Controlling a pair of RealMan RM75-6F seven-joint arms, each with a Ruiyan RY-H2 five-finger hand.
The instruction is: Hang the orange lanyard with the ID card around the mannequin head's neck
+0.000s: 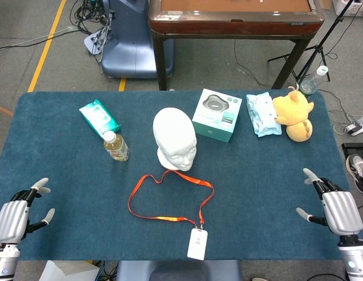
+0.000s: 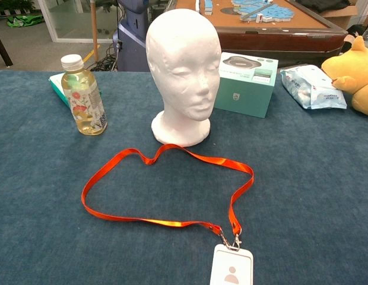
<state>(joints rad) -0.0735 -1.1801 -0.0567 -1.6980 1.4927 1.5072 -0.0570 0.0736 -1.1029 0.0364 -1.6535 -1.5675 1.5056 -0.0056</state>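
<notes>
Table (image 1: 64, 193) holds the foam mannequin head (image 1: 175, 139) upright; just in front, the orange lanyard (image 1: 170, 196) lies in a loop stretched left to right, ID card (image 1: 197, 243) nearest. Left hand (image 1: 20, 212) and right hand (image 1: 334, 206), both spread and empty, flank it about equally.

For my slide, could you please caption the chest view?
Orange lanyard with ID card lies before the upright mannequin head.

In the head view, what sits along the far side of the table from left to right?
Green wipes pack → drink bottle → mannequin head → teal box → blue wipes pack → yellow plush toy.
</notes>
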